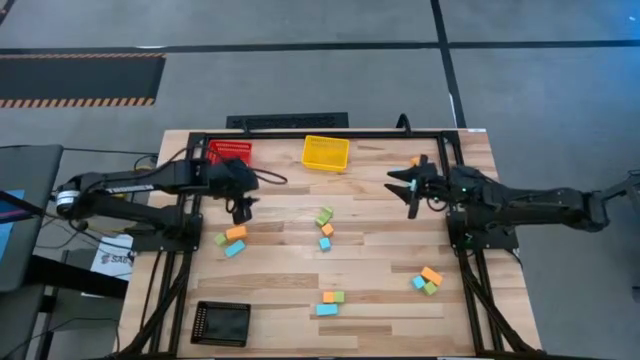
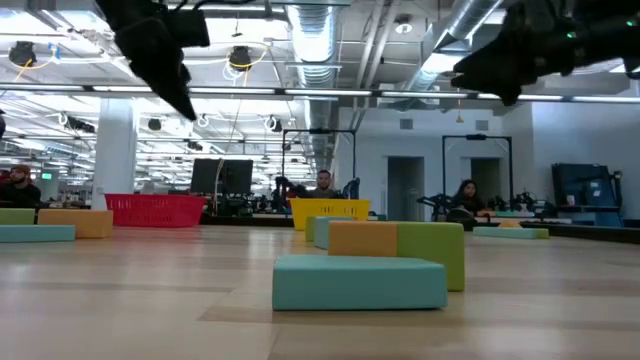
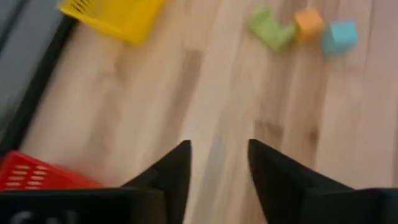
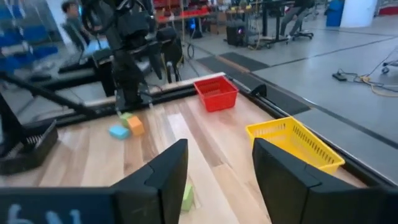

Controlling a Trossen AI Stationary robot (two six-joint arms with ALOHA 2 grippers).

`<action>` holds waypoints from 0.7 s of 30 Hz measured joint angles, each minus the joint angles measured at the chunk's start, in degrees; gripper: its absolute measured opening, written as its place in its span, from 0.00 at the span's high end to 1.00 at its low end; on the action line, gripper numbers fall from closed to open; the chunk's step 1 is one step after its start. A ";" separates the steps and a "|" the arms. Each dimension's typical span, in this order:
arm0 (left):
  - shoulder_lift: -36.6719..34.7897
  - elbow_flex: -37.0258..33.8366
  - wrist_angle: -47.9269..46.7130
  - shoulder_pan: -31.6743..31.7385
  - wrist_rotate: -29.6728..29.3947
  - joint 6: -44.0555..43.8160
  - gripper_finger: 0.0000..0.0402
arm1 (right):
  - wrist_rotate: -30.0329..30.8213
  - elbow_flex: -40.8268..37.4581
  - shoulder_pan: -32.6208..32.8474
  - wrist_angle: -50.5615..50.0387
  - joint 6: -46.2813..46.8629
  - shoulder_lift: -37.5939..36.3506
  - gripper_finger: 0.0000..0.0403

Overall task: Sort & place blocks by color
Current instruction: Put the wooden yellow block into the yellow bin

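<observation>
We are holding both grippers raised over the table's far half, fingers apart and empty: left gripper [image 1: 241,211] near the red tray [image 1: 229,153], right gripper [image 1: 408,183] right of the yellow tray [image 1: 326,152]. The blocks [image 1: 324,229] are lying scattered nearer, apparently unsorted. We are lining up before descending.

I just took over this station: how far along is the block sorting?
Nothing looks sorted yet. The red slatted basket, yellow slatted basket and black tray show no blocks inside. The left hand and right hand are open and hold nothing. The small orange, blue and green blocks lie in five clusters across the wooden table, all left to sort.
</observation>
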 joint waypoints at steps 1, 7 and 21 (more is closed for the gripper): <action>0.76 -0.07 -1.07 -0.45 0.50 -0.46 0.55 | 0.07 0.89 0.35 -0.02 -0.72 1.62 0.49; 5.37 -1.65 -3.34 -2.66 2.27 -3.15 0.37 | 0.11 4.56 2.28 -0.10 -4.06 10.68 0.47; 14.64 -3.19 -8.37 -9.20 3.43 -9.99 0.34 | -0.15 9.20 3.31 0.36 -6.40 24.16 0.47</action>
